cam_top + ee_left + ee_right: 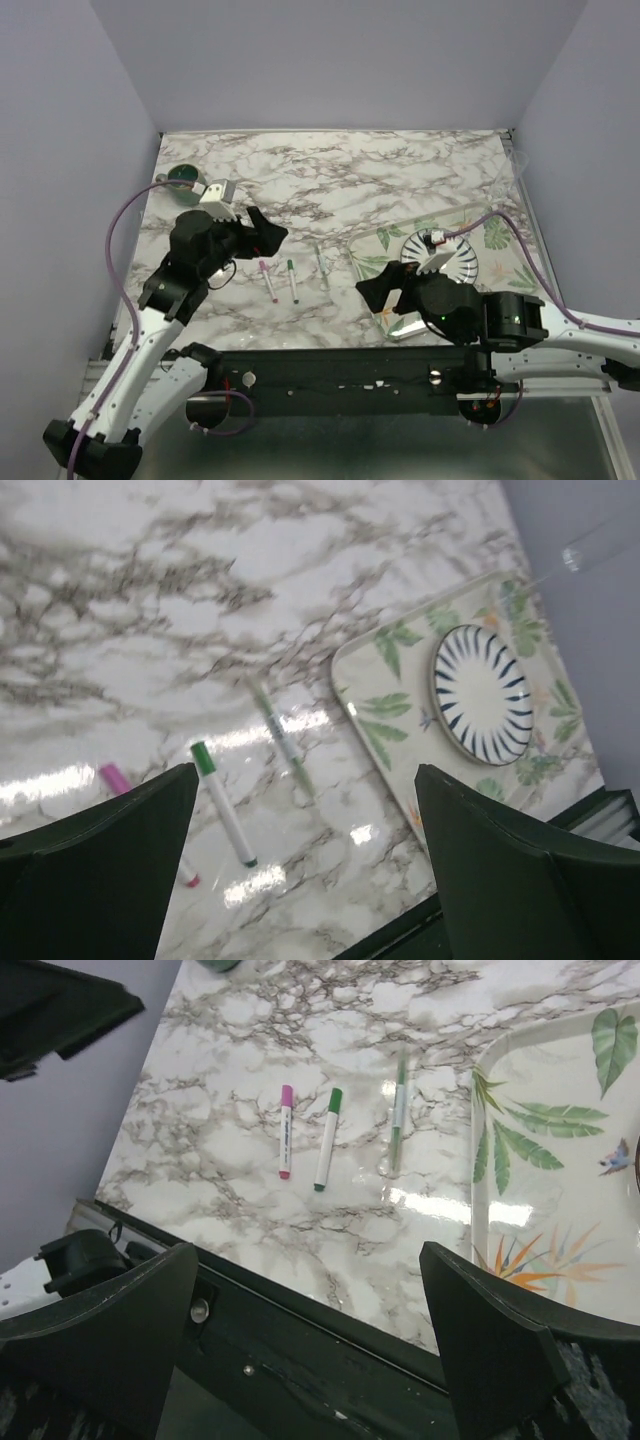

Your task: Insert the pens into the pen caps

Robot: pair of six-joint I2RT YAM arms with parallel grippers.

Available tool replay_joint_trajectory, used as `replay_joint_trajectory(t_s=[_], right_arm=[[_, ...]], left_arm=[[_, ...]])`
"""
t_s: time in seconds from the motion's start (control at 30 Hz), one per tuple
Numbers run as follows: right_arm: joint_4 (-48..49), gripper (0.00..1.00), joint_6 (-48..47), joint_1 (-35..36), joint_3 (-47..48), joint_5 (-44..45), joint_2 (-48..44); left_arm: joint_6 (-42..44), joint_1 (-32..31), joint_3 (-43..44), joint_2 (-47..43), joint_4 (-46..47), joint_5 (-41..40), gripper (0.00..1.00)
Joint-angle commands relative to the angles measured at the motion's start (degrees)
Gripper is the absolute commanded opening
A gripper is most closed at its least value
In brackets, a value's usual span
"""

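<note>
— Where are the pens?
— Side by side, middle of the top view: the thin white pen with a pink end (pixel 285 1132), the thin white pen with a green end (pixel 328 1138) and the pale see-through pen (pixel 399 1110).
— And the pincers?
— The left black pincer (pixel 265 233) and the right black pincer (pixel 383 283) are wide open, holding nothing. I think it's best to go down slowly and pinch one pen's middle.

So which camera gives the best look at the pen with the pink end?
The right wrist view: the pink pen lies whole and unobstructed there. The left wrist view shows little but its pink end, the barrel hidden behind a tool finger. The top view shows it whole but tiny.
</note>
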Motion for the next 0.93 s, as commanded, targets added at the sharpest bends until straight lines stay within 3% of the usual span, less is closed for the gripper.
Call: replay_joint_trajectory(t_s=[0.0, 0.27, 0.5, 0.9], right_arm=[[-0.34, 1.00, -0.80, 0.30, 3.24, 0.27, 1.02], [1.94, 1.00, -5.54, 0.30, 6.41, 5.37, 3.04], [9.75, 1.00, -8.53, 0.30, 2.64, 4.15, 1.81], [10.65, 1.00, -8.62, 0.30, 2.19, 4.58, 1.55]], left_arm=[[7.72, -0.17, -3.16, -10.78, 12.48, 6.53, 0.99], [3.60, -0.17, -15.02, -21.97, 25.75, 11.02, 0.99], [4.64, -0.17, -16.27, -27.86, 26.92, 13.74, 0.99], [5.53, -0.17, -15.83, -28.04, 25.68, 14.10, 0.99]])
